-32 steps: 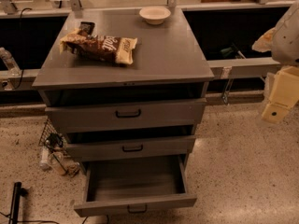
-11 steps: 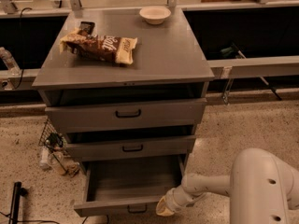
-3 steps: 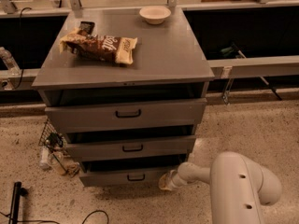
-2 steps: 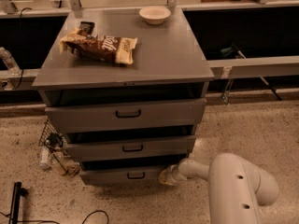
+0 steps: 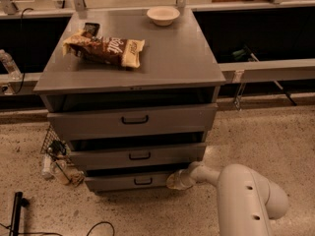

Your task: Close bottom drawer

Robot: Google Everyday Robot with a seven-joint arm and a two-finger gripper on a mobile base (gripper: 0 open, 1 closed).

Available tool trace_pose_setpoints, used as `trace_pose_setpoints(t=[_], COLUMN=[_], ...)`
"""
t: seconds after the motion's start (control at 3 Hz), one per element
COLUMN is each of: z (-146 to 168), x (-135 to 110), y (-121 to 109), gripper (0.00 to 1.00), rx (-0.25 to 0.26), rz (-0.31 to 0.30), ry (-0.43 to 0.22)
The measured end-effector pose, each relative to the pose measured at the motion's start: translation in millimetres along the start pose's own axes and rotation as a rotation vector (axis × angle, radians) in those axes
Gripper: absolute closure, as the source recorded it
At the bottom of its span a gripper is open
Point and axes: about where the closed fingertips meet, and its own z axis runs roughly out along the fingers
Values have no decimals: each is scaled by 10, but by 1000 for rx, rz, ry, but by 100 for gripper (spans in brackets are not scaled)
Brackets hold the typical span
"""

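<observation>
The bottom drawer [image 5: 129, 181] is the lowest of three grey drawers in the cabinet [image 5: 133, 77], with a small black bar handle [image 5: 143, 181]. It sits pushed in, its front close under the middle drawer [image 5: 138, 156]. My gripper [image 5: 177, 180] is low at the right end of the bottom drawer's front, touching or nearly touching it. The white arm [image 5: 246, 198] reaches in from the lower right. The top drawer [image 5: 134, 120] stands slightly out.
A chip bag [image 5: 104, 48] and a white bowl [image 5: 163, 15] lie on the cabinet top. Bottles and clutter [image 5: 56, 161] sit on the speckled floor left of the cabinet. A black cable and pole [image 5: 17, 213] lie at lower left. A rail [image 5: 266, 70] runs behind.
The bottom drawer went from pulled wide open to pushed in. My gripper moved with it toward the cabinet and has stayed at the drawer's right end over the last second.
</observation>
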Motion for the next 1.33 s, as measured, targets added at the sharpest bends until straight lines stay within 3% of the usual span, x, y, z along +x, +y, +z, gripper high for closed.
trace_pose_setpoints(t=[0.33,0.67,1.0,1.33], z=[-283,-628,-1220,-1970], x=[-186,-376,-569,-750], y=[106,567,831,918], gripper=[100,100,100,100], rx=[-58,-186,-205,-137], rz=[57,142,265,364], ry=[-105,-197,-284,-348])
